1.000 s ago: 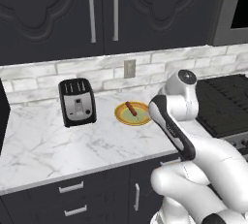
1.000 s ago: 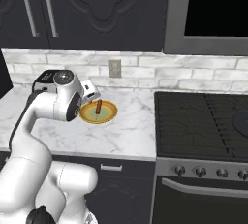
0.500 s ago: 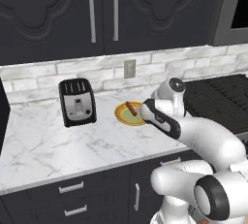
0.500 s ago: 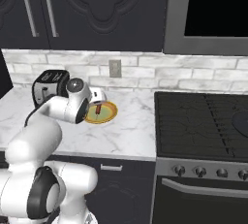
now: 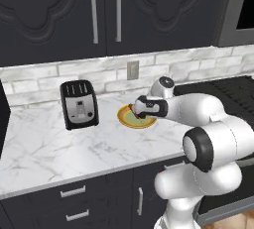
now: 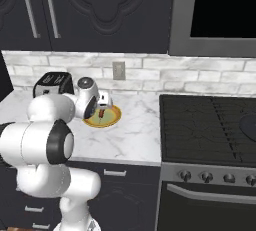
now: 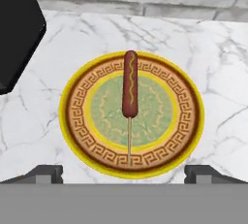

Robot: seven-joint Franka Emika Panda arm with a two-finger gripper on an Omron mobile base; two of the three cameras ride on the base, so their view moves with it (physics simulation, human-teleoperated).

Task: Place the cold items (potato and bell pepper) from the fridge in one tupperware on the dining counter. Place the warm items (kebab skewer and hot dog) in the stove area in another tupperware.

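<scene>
A red-brown sausage (image 7: 129,83) with a yellow squiggle lies on a thin wooden stick in the middle of a round yellow patterned plate (image 7: 77,121); I cannot tell whether it is the kebab skewer or the hot dog. The plate (image 5: 130,120) (image 6: 113,118) sits on the white marble counter by the wall. My gripper (image 7: 125,172) (image 5: 140,114) (image 6: 101,112) hangs just above the plate, open, with its fingertips (image 7: 46,172) wide apart on either side of the stick's near end. Nothing is between them.
A black toaster (image 5: 78,104) (image 6: 52,82) stands on the counter left of the plate, its corner (image 7: 14,29) close to the hand. The black stove (image 6: 210,130) (image 5: 233,91) lies to the right. Dark cabinets and a tiled wall with an outlet (image 6: 118,70) are behind.
The arm has reached further forward and down. The hand has dropped low over the plate. The gripper has stayed open.
</scene>
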